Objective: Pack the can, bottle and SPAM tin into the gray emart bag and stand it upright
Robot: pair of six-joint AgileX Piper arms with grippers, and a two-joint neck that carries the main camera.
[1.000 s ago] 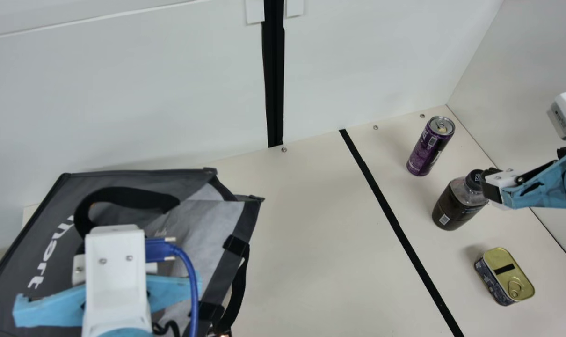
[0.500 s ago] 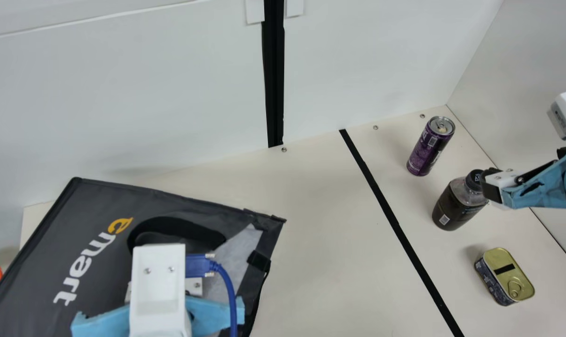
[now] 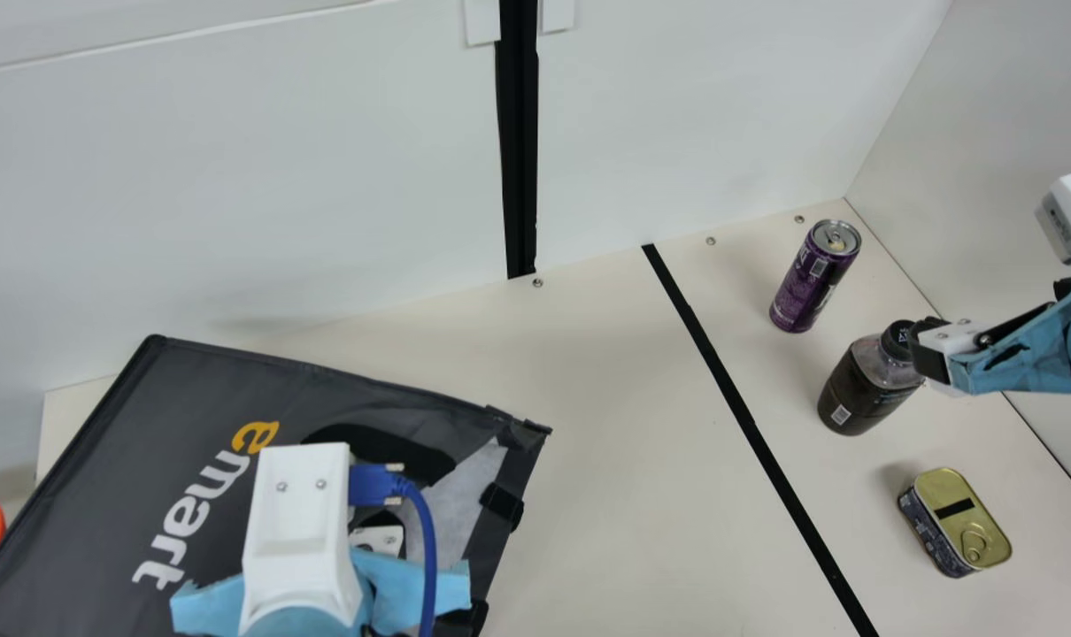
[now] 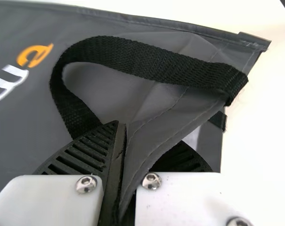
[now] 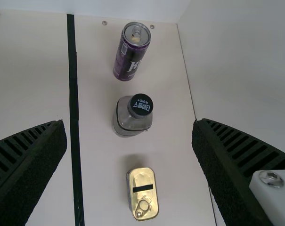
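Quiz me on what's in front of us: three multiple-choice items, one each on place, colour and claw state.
1. What stands between the can and the tin?
A) bag B) knife C) bottle
2. The can's body is mostly:
A) green B) purple C) white
3. The left claw is:
A) shut on the bag B) wide open C) shut on the can

1: C, the three form a rough row.
2: B, purple wall under a silver top.
3: A, gray cloth runs between its fingers.

Gray emart bag (image 3: 93,509): bore "emart", orange "e", white "mart"
Bottle cap (image 5: 142,104): read "스페셜티" in white
Can (image 5: 123,61): showed a large white "K"
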